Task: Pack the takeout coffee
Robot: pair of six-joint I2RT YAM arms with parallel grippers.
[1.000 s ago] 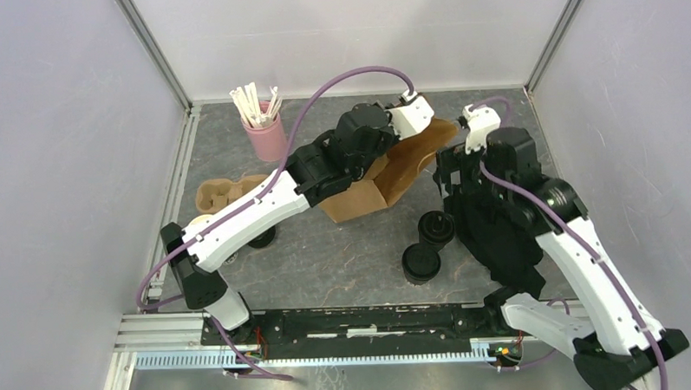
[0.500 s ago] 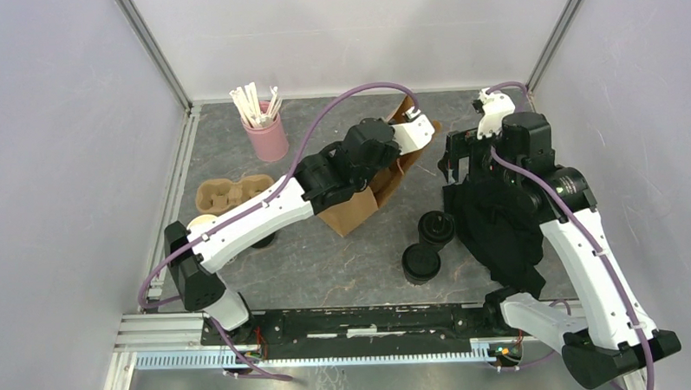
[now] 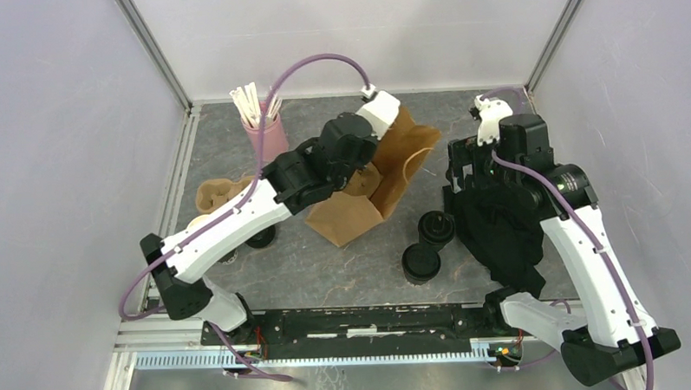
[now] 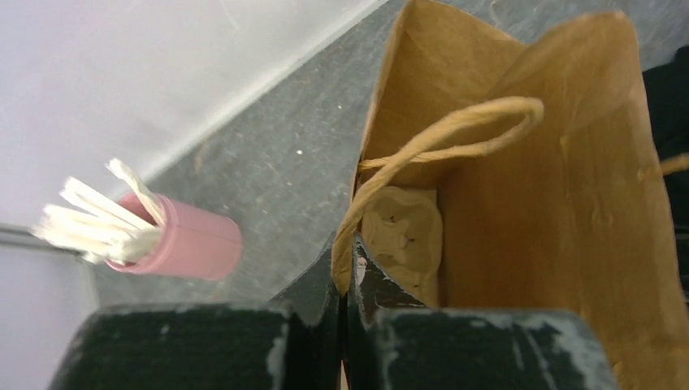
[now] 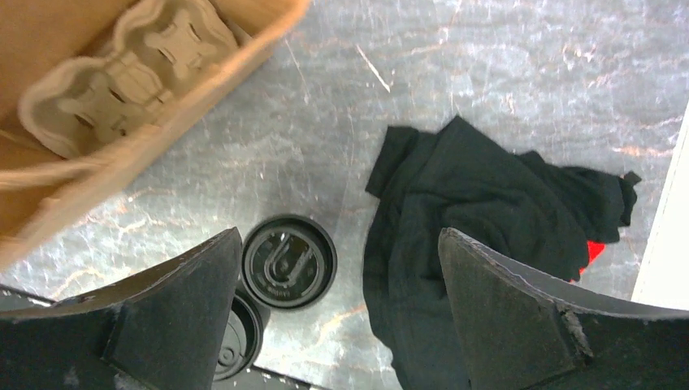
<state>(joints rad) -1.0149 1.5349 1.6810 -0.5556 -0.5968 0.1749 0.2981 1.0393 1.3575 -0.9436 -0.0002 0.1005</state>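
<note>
Takeout coffee sits on the grey table [image 3: 327,265] just right of centre as two dark cups with round black lids: the nearer cup [image 3: 421,263] and, close behind it, the second cup [image 3: 436,229]. Both stand outside the bag. Just to their right lies a crumpled black cloth [image 3: 499,233], and the right wrist view shows a small red patch at its edge. The right gripper [image 5: 339,240] hangs above the cups and the cloth with its fingers spread wide apart, holding nothing. Left of the cups, a brown paper bag [image 3: 360,212] leans with its mouth open toward the far right. The left gripper [image 4: 345,260] is clenched on the bag's rim, right where a twisted paper handle [image 4: 455,134] joins it. Inside the bag lies a pale pulp cup carrier [image 4: 402,240], with empty pockets showing in the right wrist view. Further left on the table, partly under the left arm, sits a second pulp carrier [image 3: 216,195]. Beyond it, near the far left corner, a pink cup [image 3: 269,139] stands upright, holding a bunch of white sticks [image 3: 254,103].
</note>
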